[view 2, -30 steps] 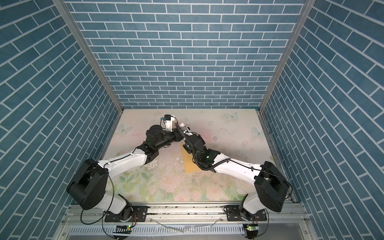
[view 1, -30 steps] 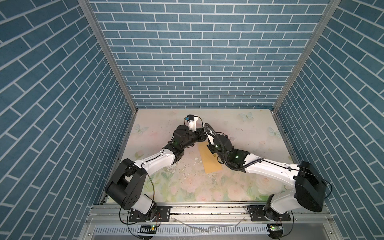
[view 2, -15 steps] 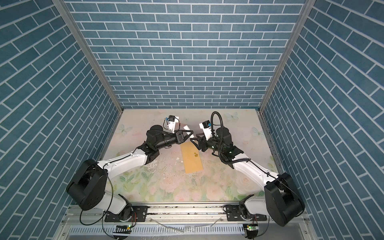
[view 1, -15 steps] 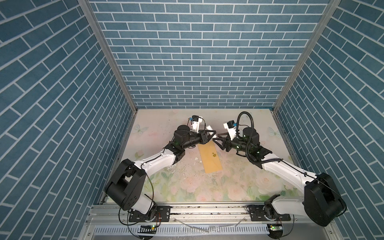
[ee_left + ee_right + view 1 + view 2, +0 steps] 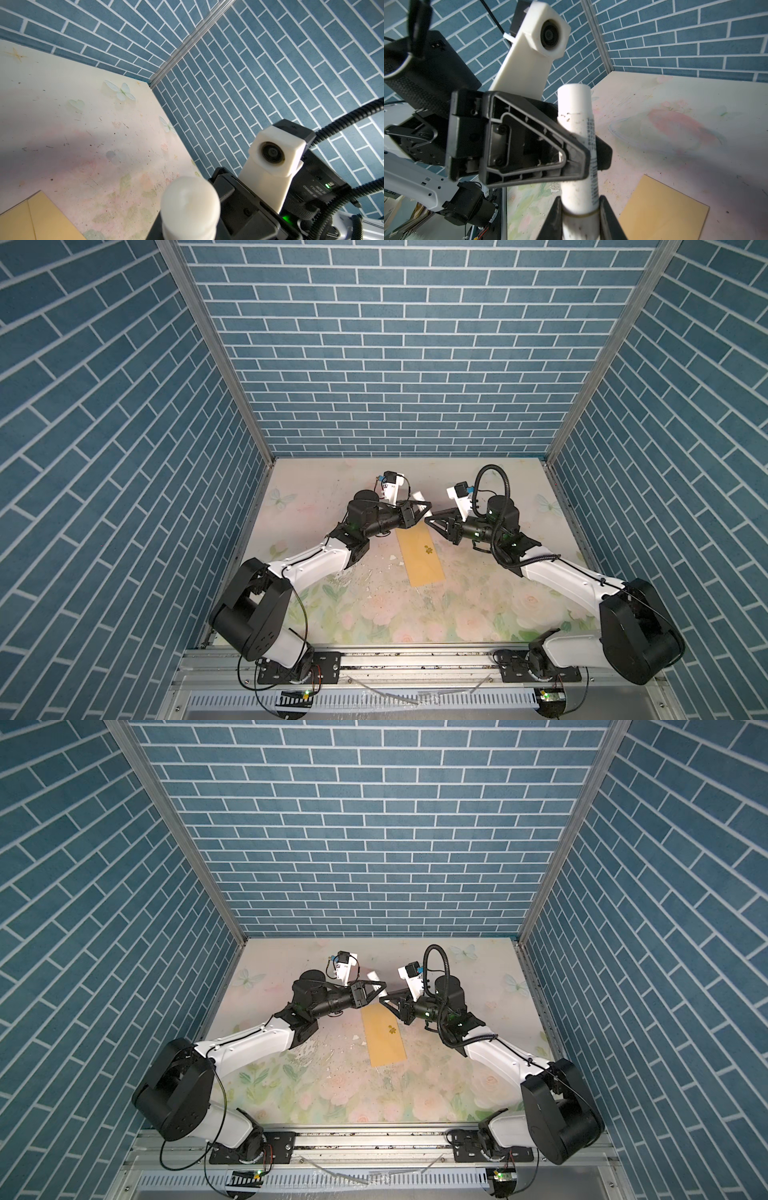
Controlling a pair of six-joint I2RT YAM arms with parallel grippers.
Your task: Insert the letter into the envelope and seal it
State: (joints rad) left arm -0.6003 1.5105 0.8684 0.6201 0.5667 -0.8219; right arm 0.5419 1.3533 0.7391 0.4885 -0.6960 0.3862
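Inside blue brick-patterned walls, the envelope (image 5: 419,555) lies flat on the flowered table (image 5: 478,614); above it, left gripper (image 5: 424,509) and right gripper (image 5: 580,202) both clamp a white stick (image 5: 578,149), probably uncapping glue for sealing. No letter shows.

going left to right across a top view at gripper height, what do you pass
black left gripper clamped on the white cylindrical stick → black right gripper, shut on the same stick; the mustard-yellow rectangular envelope lies below both, nearer the camera.

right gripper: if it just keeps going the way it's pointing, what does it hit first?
The white glue stick, already between the right gripper's jaws; right behind it, the left gripper, which clamps the same stick. The envelope lies below that line, as far as depth shows.
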